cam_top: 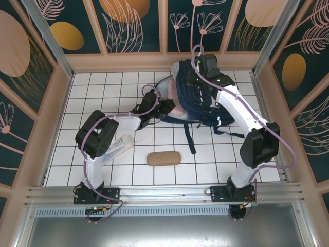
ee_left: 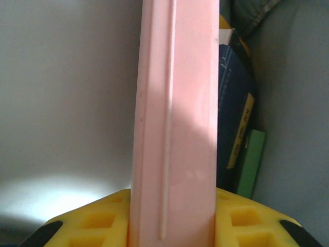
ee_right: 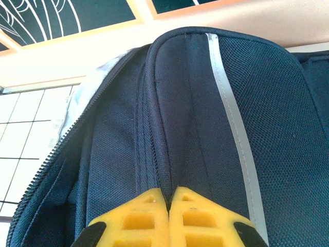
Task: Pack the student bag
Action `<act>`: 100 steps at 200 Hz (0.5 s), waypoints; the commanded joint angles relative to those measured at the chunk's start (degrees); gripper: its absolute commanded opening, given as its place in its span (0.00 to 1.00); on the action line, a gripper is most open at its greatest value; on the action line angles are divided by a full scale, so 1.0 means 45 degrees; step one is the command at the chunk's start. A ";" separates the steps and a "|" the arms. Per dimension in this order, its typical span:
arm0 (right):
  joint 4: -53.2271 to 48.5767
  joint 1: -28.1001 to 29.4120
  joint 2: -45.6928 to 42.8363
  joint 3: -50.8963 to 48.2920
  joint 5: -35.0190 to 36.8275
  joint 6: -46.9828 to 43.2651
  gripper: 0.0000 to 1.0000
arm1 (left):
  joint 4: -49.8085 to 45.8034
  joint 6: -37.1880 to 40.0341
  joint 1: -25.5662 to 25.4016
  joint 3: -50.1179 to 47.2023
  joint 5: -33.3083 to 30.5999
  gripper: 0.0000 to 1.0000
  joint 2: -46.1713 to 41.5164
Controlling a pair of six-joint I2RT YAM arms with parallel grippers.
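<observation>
The student bag [cam_top: 194, 100] lies toward the far side of the tiled table [cam_top: 103, 87], close to the back wall, with its dark straps trailing off its near side.

The left gripper [cam_top: 167, 109] is at the bag's left edge, where the bag's mouth is. In the left wrist view its yellow fingers [ee_left: 97, 224] are clamped on a flat pink slab [ee_left: 175, 118], which stands on edge and points into the bag. Just to the right of the slab, inside the bag, a navy booklet [ee_left: 234, 103] with a yellow label stands on edge, and a green item [ee_left: 251, 162] sits beside it.

The right gripper [cam_top: 197, 78] is at the bag's far end. In the right wrist view its jaws are pressed together [ee_right: 168, 206] and pinch a thin raised ridge of the bag's [ee_right: 123, 154] navy fabric. A white stripe [ee_right: 231, 118] runs along the fabric just right of that ridge. An open zipper [ee_right: 46, 170] runs down the bag's left side.

A brown oblong pouch [cam_top: 164, 158] lies on the table nearer the arms than the bag, well apart from it. A white-and-blue packet [cam_top: 119, 145] lies left of the pouch, partly under the left arm and far from the bag.
</observation>
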 commanded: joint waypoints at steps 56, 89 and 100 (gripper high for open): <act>0.1213 -0.0138 -0.0677 0.0047 -0.0510 0.0399 0.00 | -0.1495 0.0721 -0.0523 0.1894 0.0730 0.58 0.1298; 0.1282 -0.0131 -0.0573 -0.0150 -0.0612 0.0394 0.00 | -0.2912 0.1556 -0.0498 0.1750 -0.0286 0.89 0.0109; 0.1310 -0.0146 -0.0533 -0.0225 -0.0637 0.0391 0.00 | -0.3524 0.1876 -0.0483 0.1954 -0.0482 0.94 -0.0196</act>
